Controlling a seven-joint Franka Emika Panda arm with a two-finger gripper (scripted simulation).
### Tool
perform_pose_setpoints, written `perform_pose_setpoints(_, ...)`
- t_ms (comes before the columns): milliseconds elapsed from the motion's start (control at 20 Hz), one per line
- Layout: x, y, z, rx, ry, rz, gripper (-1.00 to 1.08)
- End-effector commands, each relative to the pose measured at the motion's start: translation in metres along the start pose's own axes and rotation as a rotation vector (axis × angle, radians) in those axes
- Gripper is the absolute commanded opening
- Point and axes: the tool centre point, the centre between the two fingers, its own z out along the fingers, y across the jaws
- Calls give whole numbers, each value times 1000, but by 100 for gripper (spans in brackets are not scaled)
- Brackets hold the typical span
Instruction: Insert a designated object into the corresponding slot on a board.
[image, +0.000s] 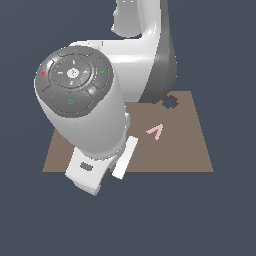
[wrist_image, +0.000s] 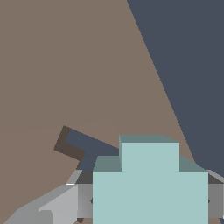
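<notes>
Teal cross-shaped piece fills the near part of the wrist view, held between the two grey fingers of the gripper, whose jaws pinch it from either side. Just beyond the piece, partly hidden by it, a dark angular recess is cut into the brown board; only one stepped corner of this recess shows, so its full outline cannot be told. Past the recess the board's straight edge runs diagonally against dark blue-grey ground. In the exterior view the arm's large white and grey wrist housing stands over the near part of the board and hides the held piece; the hand hangs at the board's near edge. Farther along the board from the hand lies a small pink angle-shaped piece, and beyond that, near the board's far edge, a dark cross-shaped slot, partly covered by the arm.
</notes>
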Motion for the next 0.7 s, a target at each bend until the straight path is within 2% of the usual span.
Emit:
perform_pose_setpoints(0,19,-13,-1,-1,0,-93,-100)
perform_pose_setpoints(350,68,-64,-2,-1,0,-366,-100)
perform_pose_setpoints(650,99,-124,-3,-1,0,-628,-100)
